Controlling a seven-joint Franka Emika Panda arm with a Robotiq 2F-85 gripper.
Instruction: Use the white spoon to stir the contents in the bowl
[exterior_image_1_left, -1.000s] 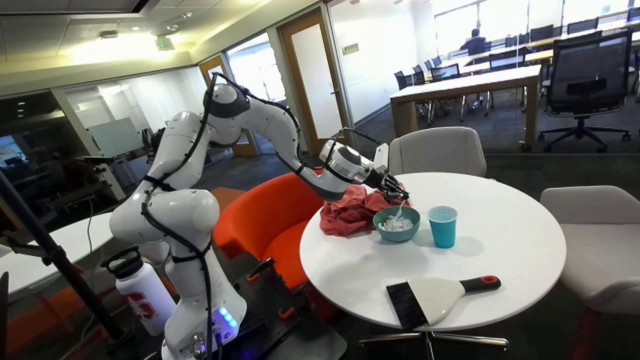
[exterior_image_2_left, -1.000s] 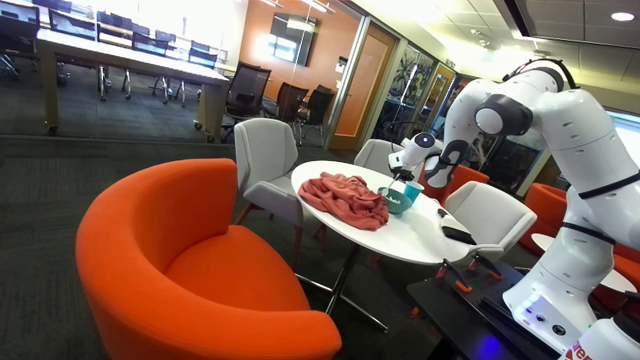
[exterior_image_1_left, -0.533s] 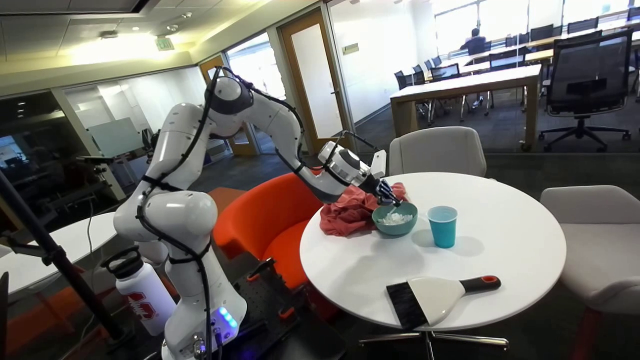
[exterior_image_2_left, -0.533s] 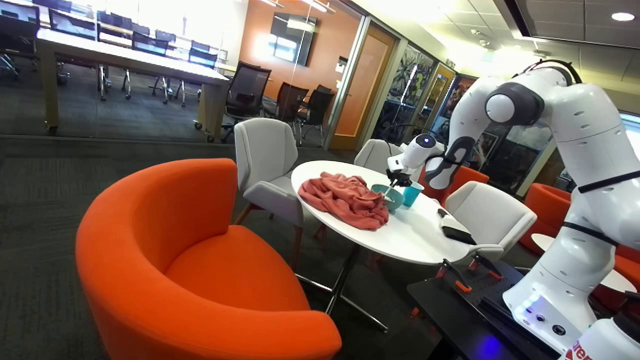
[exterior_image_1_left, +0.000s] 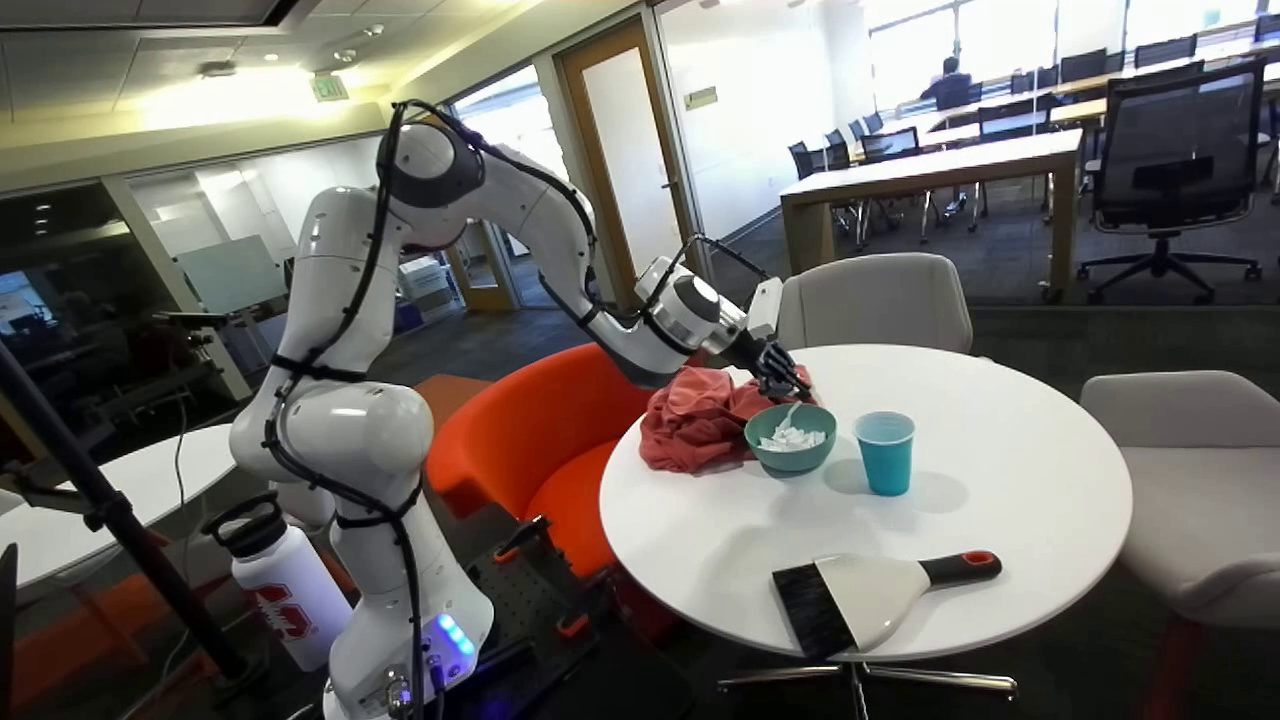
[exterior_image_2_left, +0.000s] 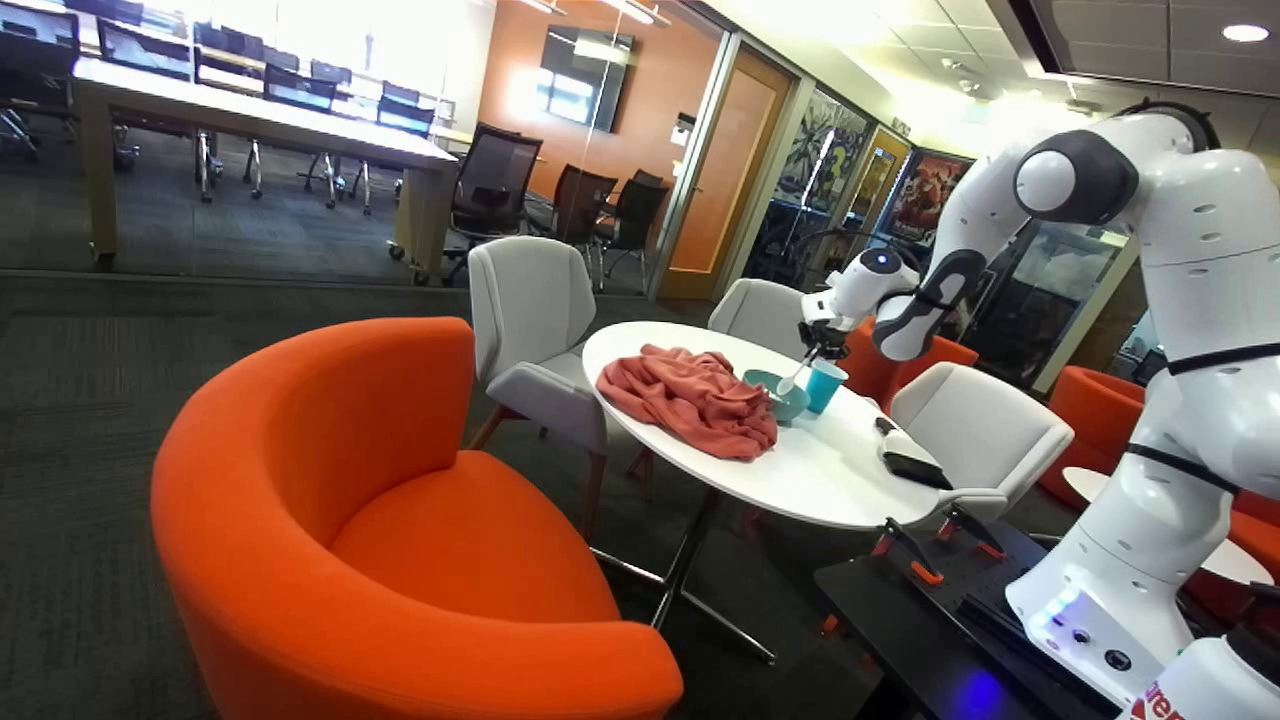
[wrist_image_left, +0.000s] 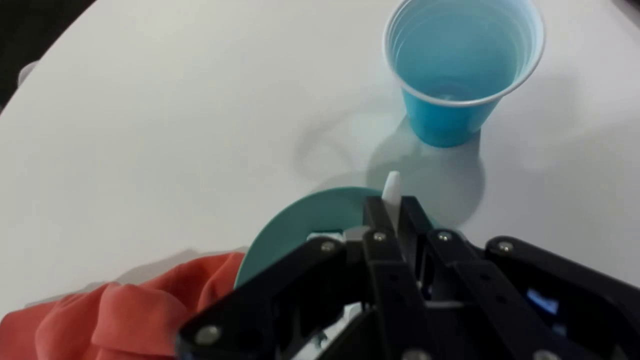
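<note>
White spoon (exterior_image_2_left: 787, 386) and gripper (wrist_image_left: 393, 209) have shifted since half a second ago — jaws pinching the handle, the spoon slanting into the bowl (exterior_image_1_left: 790, 461) of white pieces (exterior_image_1_left: 795, 440). A cyan cup (exterior_image_1_left: 886, 466) stands just beside it, red cloth (exterior_image_1_left: 690, 430) opposite, on a round white table (exterior_image_1_left: 1020, 460).

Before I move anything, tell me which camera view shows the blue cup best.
The wrist view: the blue cup is largest there, its inside in sight, though the far rim is cut off at the top edge. Both exterior views show it smaller and more from the side, upright beside the bowl.
</note>
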